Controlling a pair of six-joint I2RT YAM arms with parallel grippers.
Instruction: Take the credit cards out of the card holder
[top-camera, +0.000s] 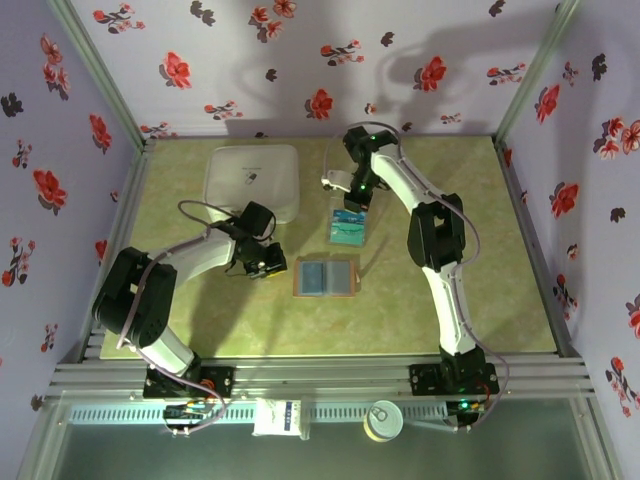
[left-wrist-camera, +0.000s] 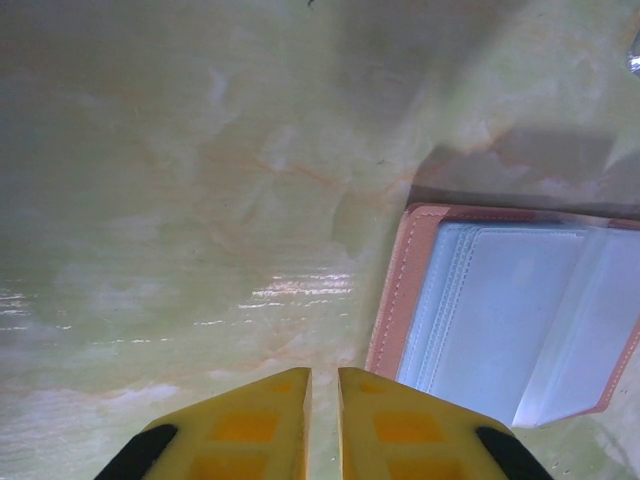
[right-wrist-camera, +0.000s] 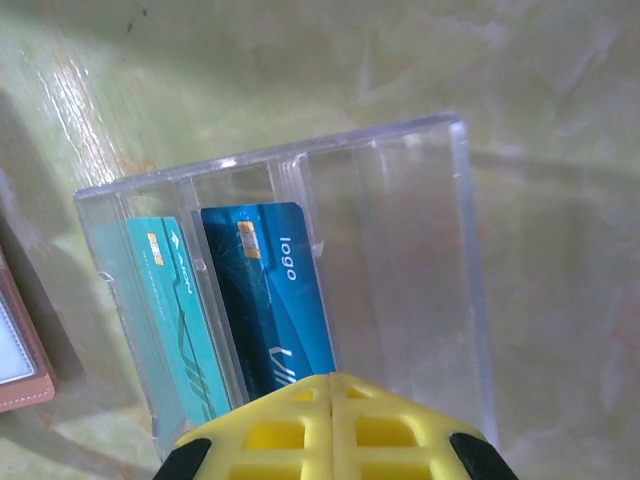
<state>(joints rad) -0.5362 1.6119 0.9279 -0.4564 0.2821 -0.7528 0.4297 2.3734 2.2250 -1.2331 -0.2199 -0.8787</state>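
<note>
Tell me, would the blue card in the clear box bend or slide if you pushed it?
The blue card looks thin and flat, so probably light and stiff, maybe slightly springy. Its glossy face on the smooth clear box suggests it would slide easily, though the box's dividers would likely stop it sideways.

Card holder (left-wrist-camera: 500, 330) rt side off-frame
</note>
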